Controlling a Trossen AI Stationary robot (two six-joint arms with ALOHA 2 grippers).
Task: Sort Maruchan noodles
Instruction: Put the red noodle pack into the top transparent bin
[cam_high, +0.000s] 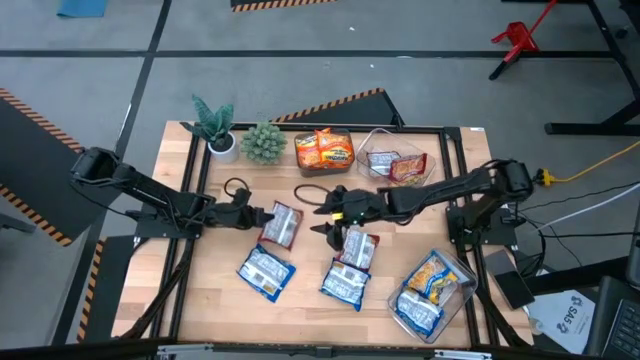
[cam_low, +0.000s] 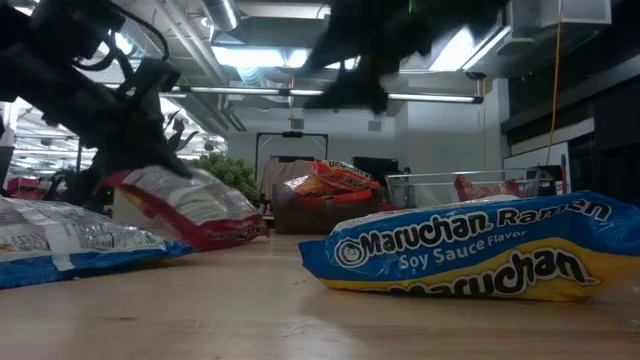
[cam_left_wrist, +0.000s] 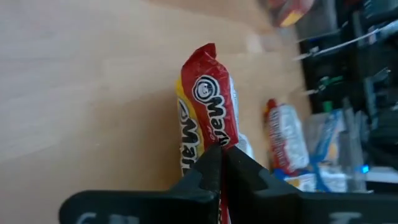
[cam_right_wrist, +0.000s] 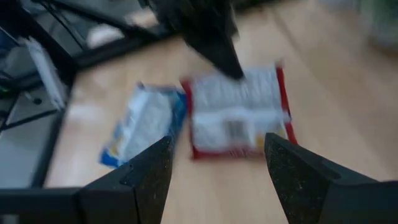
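red packet (cam_left_wrist: 210, 112) end hidden between left pincer (cam_left_wrist: 221, 163) fingers

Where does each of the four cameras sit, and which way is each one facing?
High: overhead, looking straight down on the table; both arms show.
Low: at tabletop height, looking level past a blue Soy Sauce packet; arms descend from above.
Left wrist: faces the red packet its shut left pincer pinches.
Right wrist: open right pincer faces that packet.
Shared: the red packet shows in both wrist views.
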